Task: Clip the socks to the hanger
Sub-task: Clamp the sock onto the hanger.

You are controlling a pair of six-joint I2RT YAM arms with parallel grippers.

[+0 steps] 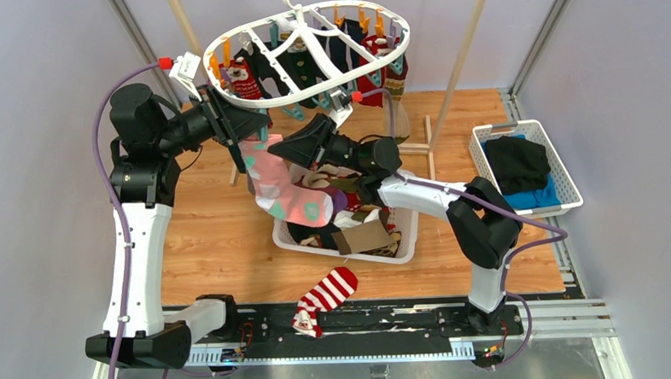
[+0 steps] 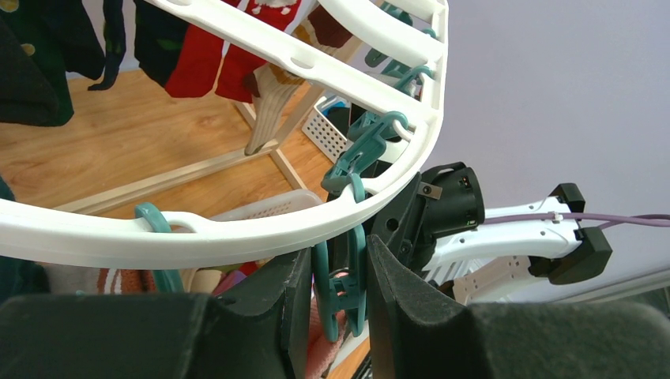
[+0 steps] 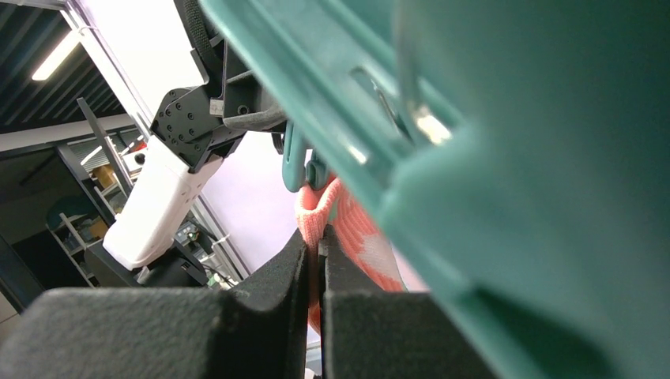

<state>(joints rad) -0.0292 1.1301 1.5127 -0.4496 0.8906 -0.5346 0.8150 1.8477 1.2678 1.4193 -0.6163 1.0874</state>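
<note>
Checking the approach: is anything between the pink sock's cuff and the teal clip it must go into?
Nothing visible. The right gripper holds the pink sock just below the teal clothespin that the left gripper clasps on the hanger rim.

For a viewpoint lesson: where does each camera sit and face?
Top external: above, behind the bases, looking down on hanger; both arms show.
Left wrist: looks along its fingers at the hanger rim; left tool grips a teal clothespin.
Right wrist: looks up; right tool pinches the pink sock.
Top and left share the hanger.
</note>
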